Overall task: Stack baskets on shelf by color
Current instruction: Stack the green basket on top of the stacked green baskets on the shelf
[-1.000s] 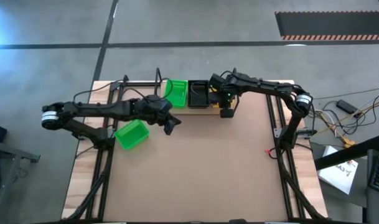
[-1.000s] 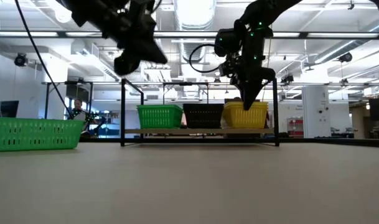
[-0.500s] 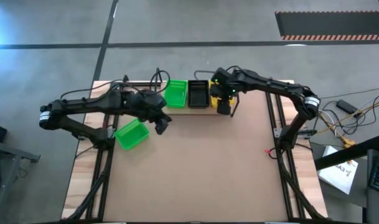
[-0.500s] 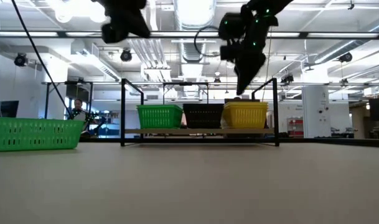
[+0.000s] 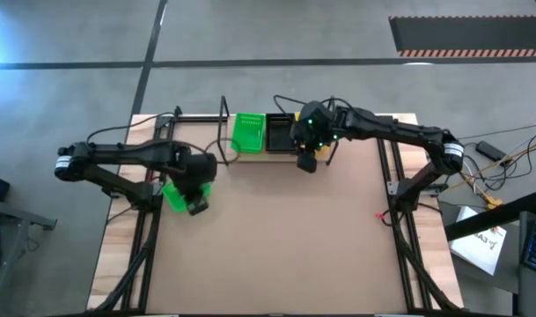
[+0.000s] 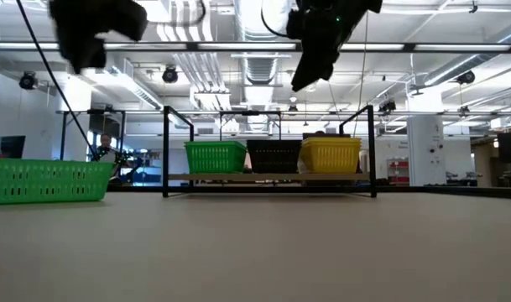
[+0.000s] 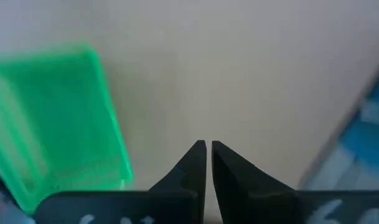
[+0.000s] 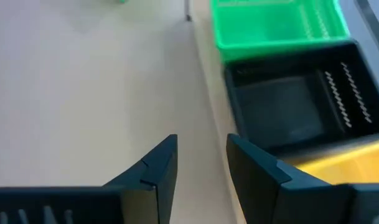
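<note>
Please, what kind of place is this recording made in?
Probably a robotics lab in a large industrial hall. The low view shows exposed ceiling ducts and strip lights; the high view shows a bare concrete floor and loose cables beside the wooden table.

No readable text, label, brand or number anywhere in these views. Only some dark marks on a white sheet (image 5: 484, 239) beside the worktop (image 5: 276, 246), at about 4 o'clock in the high view, too small to read. Nothing printed visible on the baskets (image 6: 273, 156) or on the shelf (image 6: 269, 177).
</note>
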Tool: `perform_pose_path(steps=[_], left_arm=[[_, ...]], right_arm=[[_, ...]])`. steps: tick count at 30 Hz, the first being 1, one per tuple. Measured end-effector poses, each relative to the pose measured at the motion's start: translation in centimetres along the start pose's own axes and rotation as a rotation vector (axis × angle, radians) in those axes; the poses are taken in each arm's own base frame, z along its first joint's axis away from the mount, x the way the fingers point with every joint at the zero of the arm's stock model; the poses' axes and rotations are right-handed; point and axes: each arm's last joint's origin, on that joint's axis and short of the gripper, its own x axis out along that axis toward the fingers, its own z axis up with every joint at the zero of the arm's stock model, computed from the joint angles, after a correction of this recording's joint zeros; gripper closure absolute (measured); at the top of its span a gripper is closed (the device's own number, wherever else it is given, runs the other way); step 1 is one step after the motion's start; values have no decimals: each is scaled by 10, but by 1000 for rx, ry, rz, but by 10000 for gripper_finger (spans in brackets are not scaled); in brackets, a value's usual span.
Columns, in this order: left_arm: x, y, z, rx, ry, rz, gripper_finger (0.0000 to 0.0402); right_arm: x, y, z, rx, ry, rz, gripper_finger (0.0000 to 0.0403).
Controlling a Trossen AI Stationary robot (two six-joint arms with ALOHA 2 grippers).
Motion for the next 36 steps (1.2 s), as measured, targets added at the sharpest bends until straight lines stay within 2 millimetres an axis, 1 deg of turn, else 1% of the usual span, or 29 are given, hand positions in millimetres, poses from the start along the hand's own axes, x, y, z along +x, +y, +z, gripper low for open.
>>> perform_pose_path(steps=[2,3,6,9,12,14,17,20,23,26,29,32,36], left_arm=[[10,4,-6,75,101,-39,393],[14,5,-8,92,117,-34,393],[29,12,-11,53,157,27,393],[45,19,-13,-9,188,75,393],[60,26,-18,-31,237,123,392],[71,33,-23,-61,282,150,384],[87,41,-29,-116,325,187,360],[101,46,-30,-168,337,202,340],[108,44,-24,-180,288,153,332],[113,40,-15,-170,208,103,332],[115,36,-4,-206,117,57,332],[115,28,9,-228,-1,-20,332],[106,21,18,-171,-82,-84,332]], right_arm=[[1,8,1,-25,-1,16,280],[2,12,1,-36,-2,22,282],[2,19,2,-57,-2,36,289],[3,21,2,-63,-2,39,297],[3,22,2,-64,-1,38,304],[3,22,2,-64,-1,39,309],[3,22,2,-65,-1,38,316],[3,22,2,-61,-1,39,325],[3,22,2,-53,-1,39,332],[3,22,2,-50,-1,39,337],[3,22,2,-48,-1,39,339],[3,22,2,-32,-1,40,339],[3,22,2,-22,0,41,340]])
